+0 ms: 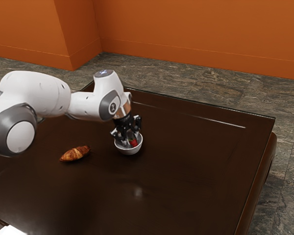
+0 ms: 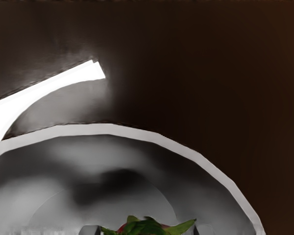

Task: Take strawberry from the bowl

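strawberry [image 2: 146,227]; green leaves, red flesh; within pale-rimmed bowl [image 2: 108,129]; dark brown table [image 2: 235,73] beyond

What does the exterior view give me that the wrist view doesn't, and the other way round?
The exterior view adds the croissant, the arm, the orange wall and the stone floor. The wrist view adds a bright white shape beside the bowl, and a close look at the green leaves. Both show the bowl, part of the strawberry and the dark table.
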Action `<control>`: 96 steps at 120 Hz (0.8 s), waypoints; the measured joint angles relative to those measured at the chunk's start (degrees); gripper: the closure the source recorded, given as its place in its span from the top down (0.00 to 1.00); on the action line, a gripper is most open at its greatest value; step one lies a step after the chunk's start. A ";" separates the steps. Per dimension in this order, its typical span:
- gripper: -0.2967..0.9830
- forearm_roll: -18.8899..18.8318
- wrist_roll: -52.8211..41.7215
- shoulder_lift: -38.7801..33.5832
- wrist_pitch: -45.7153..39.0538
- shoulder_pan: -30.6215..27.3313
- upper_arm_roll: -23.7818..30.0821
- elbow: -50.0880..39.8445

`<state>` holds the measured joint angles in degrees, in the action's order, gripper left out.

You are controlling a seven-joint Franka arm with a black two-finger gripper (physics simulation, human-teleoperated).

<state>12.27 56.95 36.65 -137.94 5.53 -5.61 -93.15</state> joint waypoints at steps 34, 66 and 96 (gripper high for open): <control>0.39 -0.28 0.81 -2.19 1.16 0.00 -0.03 -2.21; 0.42 0.00 1.19 -1.13 1.26 -0.34 -0.03 -1.84; 0.39 0.80 1.35 -0.11 0.96 -0.34 -0.01 -1.10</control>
<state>13.07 58.30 36.54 -136.98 5.19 -5.62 -94.25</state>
